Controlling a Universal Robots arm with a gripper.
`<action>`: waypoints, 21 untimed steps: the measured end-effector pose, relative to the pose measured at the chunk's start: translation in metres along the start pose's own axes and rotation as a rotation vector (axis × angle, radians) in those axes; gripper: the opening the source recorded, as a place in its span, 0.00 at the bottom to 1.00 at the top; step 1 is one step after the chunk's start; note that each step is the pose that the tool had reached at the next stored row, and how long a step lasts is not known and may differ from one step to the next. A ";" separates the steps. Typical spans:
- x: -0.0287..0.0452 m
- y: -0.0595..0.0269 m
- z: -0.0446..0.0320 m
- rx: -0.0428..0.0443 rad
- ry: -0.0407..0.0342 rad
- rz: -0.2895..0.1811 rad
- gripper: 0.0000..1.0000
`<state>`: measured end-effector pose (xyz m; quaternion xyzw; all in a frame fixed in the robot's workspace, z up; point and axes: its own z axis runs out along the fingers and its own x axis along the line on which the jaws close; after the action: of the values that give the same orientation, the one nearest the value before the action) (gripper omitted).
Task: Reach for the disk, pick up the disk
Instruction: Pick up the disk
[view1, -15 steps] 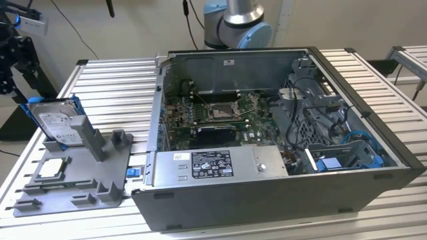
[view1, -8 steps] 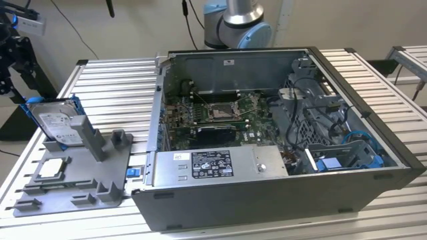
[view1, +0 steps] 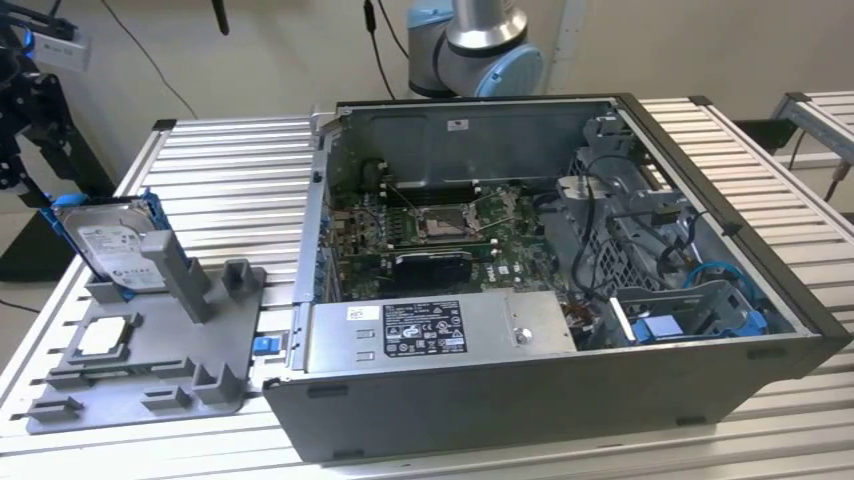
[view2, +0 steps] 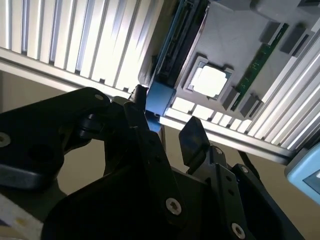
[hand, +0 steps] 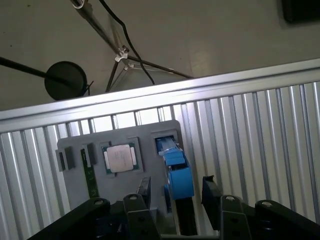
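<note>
Beneath the gripper (hand: 177, 184) runs the slatted aluminium table (hand: 260, 135). Well away from the gripper, in the exterior view, stands the open computer case (view1: 534, 400). Directly under the fingers (hand: 210, 192) sits the grey fixture tray (hand: 75, 142), and upright in its slot is the disk (hand: 176, 162) — its blue bracket edge lies between the two fingers in both wrist views. The jaws are spread wide and hold nothing; a gap shows on each side of the bracket. Just beyond the disk lie the small square processor chip (hand: 120, 158) and a thin green memory strip (hand: 90, 175).

To grasp well, I judge the fingers should sit square to the drive's flat faces, centred — and close evenly, so it does not tilt in its slot.

The disk carries a white printed label (view1: 114, 255), and the case's power supply (view1: 527, 325) carries a black-and-white one (view1: 420, 328). I cannot make out the words of either.
</note>
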<state>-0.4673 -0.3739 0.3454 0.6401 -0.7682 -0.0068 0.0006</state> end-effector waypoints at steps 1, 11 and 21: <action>0.0000 0.0001 0.0000 0.0000 0.0000 0.000 1.00; 0.0000 0.0000 0.0117 0.0004 -0.0001 -0.001 1.00; -0.0024 -0.0132 0.0301 0.0006 -0.0002 -0.010 1.00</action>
<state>-0.4542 -0.3736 0.3152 0.6440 -0.7650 -0.0067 0.0003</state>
